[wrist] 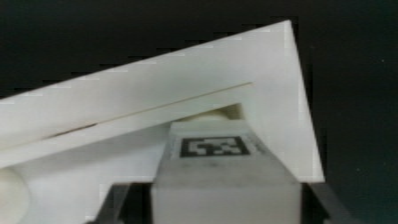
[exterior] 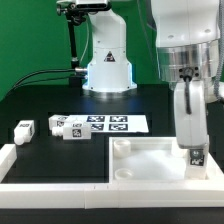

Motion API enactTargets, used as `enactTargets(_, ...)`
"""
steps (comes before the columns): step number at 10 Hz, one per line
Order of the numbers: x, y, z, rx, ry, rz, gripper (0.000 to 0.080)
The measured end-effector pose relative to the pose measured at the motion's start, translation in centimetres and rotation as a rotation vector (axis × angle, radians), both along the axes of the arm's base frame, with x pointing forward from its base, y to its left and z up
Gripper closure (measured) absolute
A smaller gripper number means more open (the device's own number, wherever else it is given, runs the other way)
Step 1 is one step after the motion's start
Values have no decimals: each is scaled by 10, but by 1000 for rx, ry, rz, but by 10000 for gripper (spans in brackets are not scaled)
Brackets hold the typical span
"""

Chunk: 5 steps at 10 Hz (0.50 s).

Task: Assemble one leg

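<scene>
Loose legs: three small tagged white blocks (exterior: 25, 130) (exterior: 66, 127) lie on the black table (exterior: 40, 100) at the exterior view's left, one apart from the other two.
Marker board: the marker board (exterior: 112, 123) lies flat just right of them.
Panel: the large white panel (exterior: 140, 160) sits in front.
Gripper: the gripper (exterior: 192, 135) pinches the leg (exterior: 196, 153) upright at the panel's right corner.
Wrist view: dark fingers (wrist: 121, 203) flank the leg (wrist: 217, 160) against the panel (wrist: 160, 85).
</scene>
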State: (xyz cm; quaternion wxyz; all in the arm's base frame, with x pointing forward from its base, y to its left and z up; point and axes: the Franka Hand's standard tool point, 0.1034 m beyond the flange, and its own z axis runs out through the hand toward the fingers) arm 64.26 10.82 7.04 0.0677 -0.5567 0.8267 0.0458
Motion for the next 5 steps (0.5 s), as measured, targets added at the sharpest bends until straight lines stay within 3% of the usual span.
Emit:
enactTargets(3, 0, -1, 0, -10, 2, -63, 514)
enactTargets(4, -1, -1, -1, -11, 3, -60, 434)
enactTargets(5, -1, -1, -1, -11, 3, -60, 273)
